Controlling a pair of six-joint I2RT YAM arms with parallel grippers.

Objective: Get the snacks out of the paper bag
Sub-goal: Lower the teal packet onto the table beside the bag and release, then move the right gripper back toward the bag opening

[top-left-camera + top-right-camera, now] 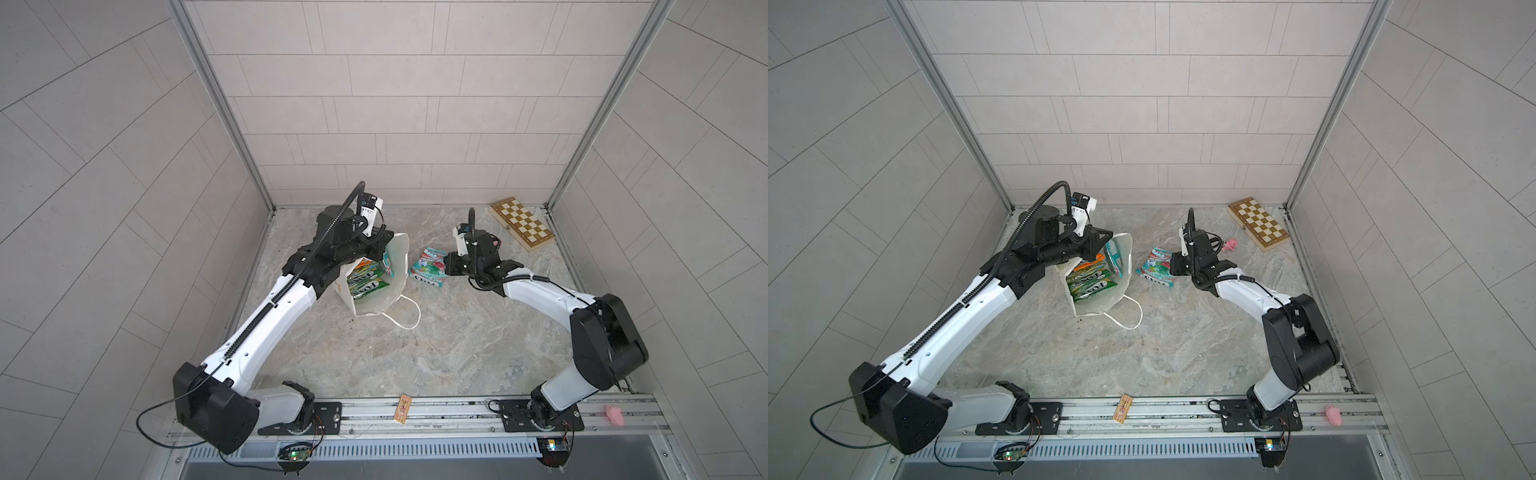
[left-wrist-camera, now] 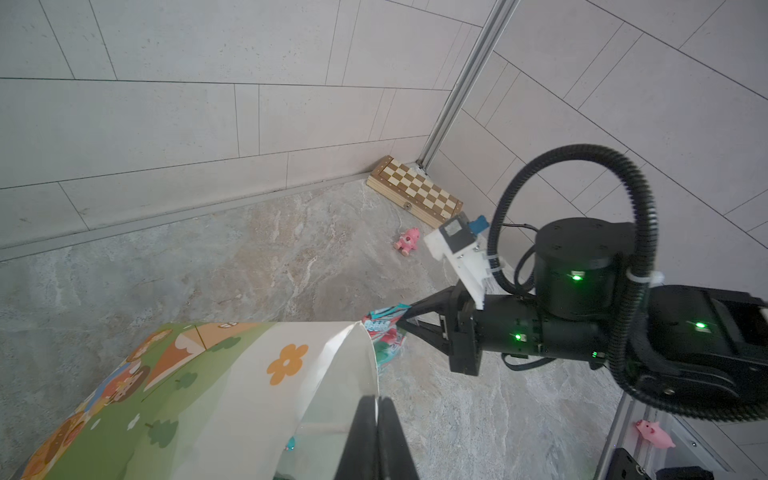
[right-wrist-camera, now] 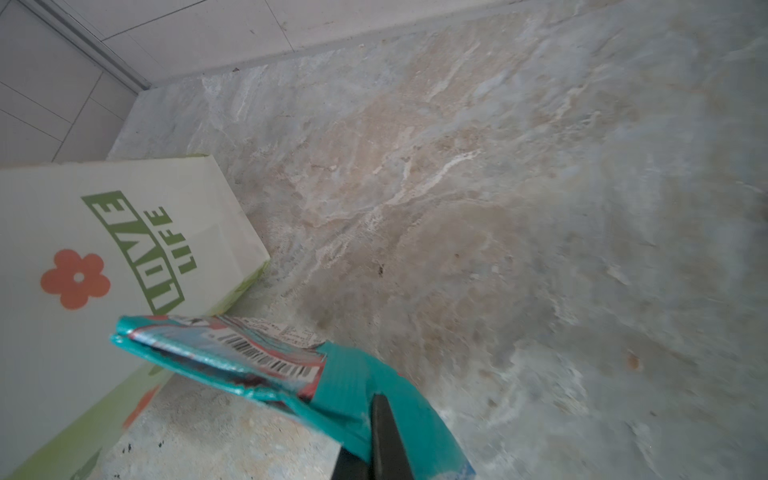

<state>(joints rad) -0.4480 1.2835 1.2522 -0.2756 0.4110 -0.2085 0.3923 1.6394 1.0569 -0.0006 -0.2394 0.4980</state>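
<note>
L gripper pinched shut on paper bag rim, R gripper clamped on teal-red packet just beside bag, w/ other packets inside it.

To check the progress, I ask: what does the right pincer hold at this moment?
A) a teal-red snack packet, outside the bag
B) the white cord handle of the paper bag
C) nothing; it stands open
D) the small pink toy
A: in the right wrist view the right pincer is shut on the end of the teal-red packet, beside the paper bag.
</note>
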